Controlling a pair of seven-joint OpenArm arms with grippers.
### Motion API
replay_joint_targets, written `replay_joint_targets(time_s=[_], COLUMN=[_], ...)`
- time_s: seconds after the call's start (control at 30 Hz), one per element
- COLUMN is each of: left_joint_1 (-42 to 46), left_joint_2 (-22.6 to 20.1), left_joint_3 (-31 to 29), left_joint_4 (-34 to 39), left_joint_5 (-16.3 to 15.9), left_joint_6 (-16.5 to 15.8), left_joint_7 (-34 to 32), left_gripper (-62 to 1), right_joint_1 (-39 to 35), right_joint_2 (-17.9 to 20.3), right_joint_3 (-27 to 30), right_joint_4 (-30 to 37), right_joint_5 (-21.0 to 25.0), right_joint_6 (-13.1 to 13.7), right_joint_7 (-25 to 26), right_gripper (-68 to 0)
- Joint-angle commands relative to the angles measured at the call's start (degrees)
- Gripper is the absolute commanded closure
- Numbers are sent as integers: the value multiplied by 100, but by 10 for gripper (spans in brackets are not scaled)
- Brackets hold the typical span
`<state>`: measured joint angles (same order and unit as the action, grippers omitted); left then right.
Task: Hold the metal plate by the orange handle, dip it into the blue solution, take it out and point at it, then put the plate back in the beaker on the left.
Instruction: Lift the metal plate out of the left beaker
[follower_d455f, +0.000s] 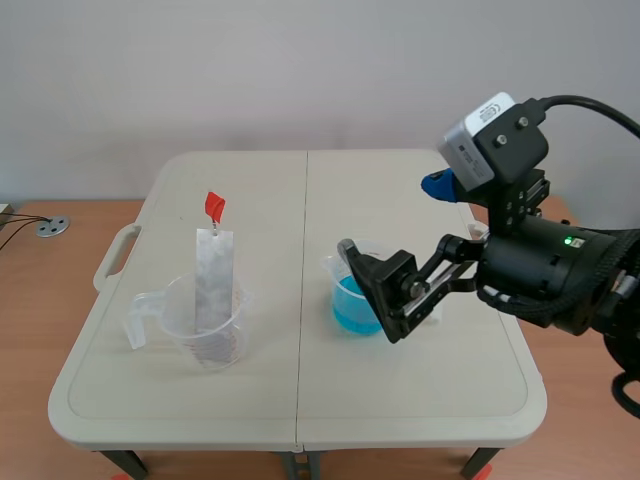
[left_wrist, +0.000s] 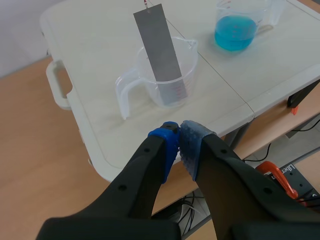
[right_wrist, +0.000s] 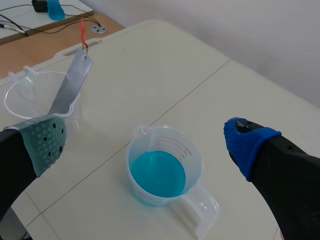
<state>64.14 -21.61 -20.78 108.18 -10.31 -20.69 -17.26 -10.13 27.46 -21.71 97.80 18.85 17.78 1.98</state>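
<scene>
On the left half of the table (follower_d455f: 420, 400), the metal plate (follower_d455f: 213, 275) leans in the clear beaker (follower_d455f: 205, 335), its orange handle (follower_d455f: 214, 207) uppermost and well apart from both grippers
Right of the table's centre seam sits the beaker of blue solution (follower_d455f: 349, 306); the right gripper (follower_d455f: 375, 290) hangs just above it with jaws wide apart, its pads (right_wrist: 45, 142) flanking the beaker in the right wrist view and gripping nothing. The left gripper (left_wrist: 180, 140) is held off the table's near edge, short of the clear beaker, jaws together with their blue pads meeting and nothing between them
</scene>
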Motion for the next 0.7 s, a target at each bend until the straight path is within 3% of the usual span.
replay_joint_targets(time_s=[0.0, 0.67], left_joint_1=[28, -20], left_joint_2=[-17, -17], left_joint_3=[7, 7], left_joint_4=[46, 46], left_joint_5=[-55, -52], left_joint_6=[-9, -11], left_joint_7=[-103, -98], left_gripper=[-50, -50], right_joint_1=[232, 1917], right_joint_2=[-79, -1123], right_joint_3=[-72, -1364], right_joint_4=[-76, -1963], right_joint_5=[39, -92], right_joint_6=[-24, -17], right_joint_7=[35, -94], right_gripper=[-663, -663])
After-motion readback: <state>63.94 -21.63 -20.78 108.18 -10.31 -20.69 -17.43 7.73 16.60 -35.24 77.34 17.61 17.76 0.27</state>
